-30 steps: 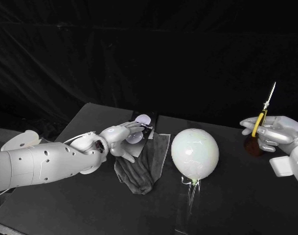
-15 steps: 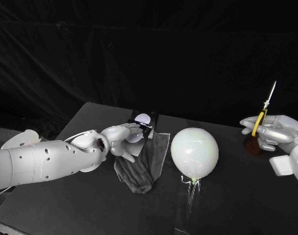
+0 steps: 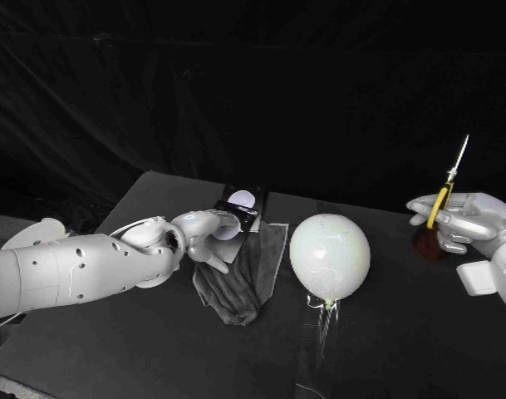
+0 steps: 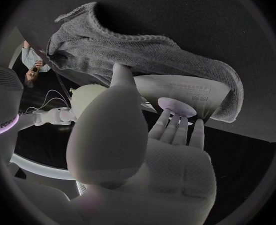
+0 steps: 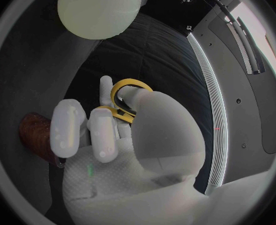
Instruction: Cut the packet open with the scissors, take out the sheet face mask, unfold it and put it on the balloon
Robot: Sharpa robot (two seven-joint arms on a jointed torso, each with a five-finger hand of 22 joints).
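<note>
Cutting is being set up: at centre left the left hand is closing on the packet over the grey cloth; at far right the right hand holds the scissors blades-up. Next, the blades must meet the packet's edge, clear of the central balloon

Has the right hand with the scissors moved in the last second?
No. The right hand and scissors sit where they were, judged against the balloon.
</note>
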